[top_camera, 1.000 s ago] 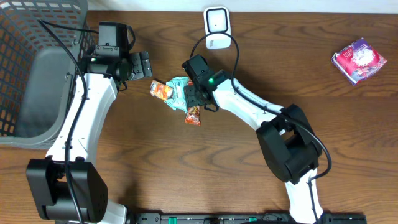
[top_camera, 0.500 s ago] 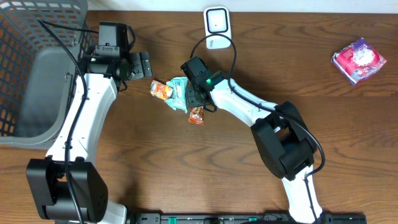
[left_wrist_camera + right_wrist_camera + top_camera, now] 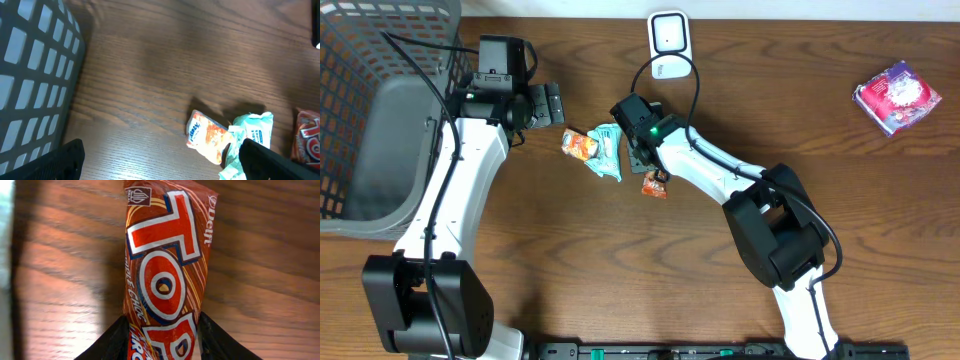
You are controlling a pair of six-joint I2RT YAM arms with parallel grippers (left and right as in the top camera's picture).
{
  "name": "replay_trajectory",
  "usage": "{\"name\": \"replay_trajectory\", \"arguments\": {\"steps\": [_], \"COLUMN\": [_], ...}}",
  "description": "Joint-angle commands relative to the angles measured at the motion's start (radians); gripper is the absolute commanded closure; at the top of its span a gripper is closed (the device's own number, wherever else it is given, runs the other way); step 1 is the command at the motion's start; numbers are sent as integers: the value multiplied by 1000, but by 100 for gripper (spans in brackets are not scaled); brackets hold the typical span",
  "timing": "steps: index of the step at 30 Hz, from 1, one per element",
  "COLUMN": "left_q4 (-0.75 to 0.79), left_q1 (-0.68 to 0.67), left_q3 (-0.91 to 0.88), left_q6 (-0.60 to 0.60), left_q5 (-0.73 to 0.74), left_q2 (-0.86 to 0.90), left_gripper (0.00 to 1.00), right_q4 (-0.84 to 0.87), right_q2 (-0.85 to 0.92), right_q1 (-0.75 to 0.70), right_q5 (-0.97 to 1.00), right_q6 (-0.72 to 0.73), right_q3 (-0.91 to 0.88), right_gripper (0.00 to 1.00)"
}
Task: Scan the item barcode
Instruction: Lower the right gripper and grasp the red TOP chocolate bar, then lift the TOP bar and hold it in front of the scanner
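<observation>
Bar (image 3: 167, 280) looks light, soft and slippery-wrapped, best held by its end, where the right gripper (image 3: 162, 340) clamps it at frame bottom; left gripper (image 3: 170, 160) gapes empty.

- The table (image 3: 570, 260) is dark brown wood with a clear grain.
- A grey mesh basket (image 3: 355, 70) stands at its far left corner.
- A small white scanner (image 3: 668, 40) stands at the far edge, near the middle.
- An orange snack packet (image 3: 579, 146) lies flat near the centre, touching a crumpled teal packet (image 3: 609, 152) beside it.
- A red chocolate bar (image 3: 654, 186) is just beside the teal packet; whether it rests on the wood cannot be told.
- A pink and purple packet (image 3: 897, 96) lies well apart, on the right.
</observation>
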Motion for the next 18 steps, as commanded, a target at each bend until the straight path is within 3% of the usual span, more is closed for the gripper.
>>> {"name": "replay_trajectory", "arguments": {"steps": [1,8,11,14,18], "left_q4": [-2,-2,-2,-2,-2], "left_q1": [5,5,5,5,5], "left_q3": [-3,-3,-3,-3,-3], "left_q6": [9,9,9,9,9], "left_q5": [-9,-9,-9,-9,-9], "left_q2": [8,8,8,8,8], "left_gripper": [2,2,2,2,2], "right_q4": [-14,-14,-16,-23,-34], "right_q2": [57,57,57,57,57], "right_q1": [2,2,1,-5,-21], "right_q5": [72,64,43,35,-19], "right_q6": [-11,-11,-11,-11,-11], "right_q3": [-12,-12,-12,-12,-12], "right_gripper": [60,71,64,51,46]}}
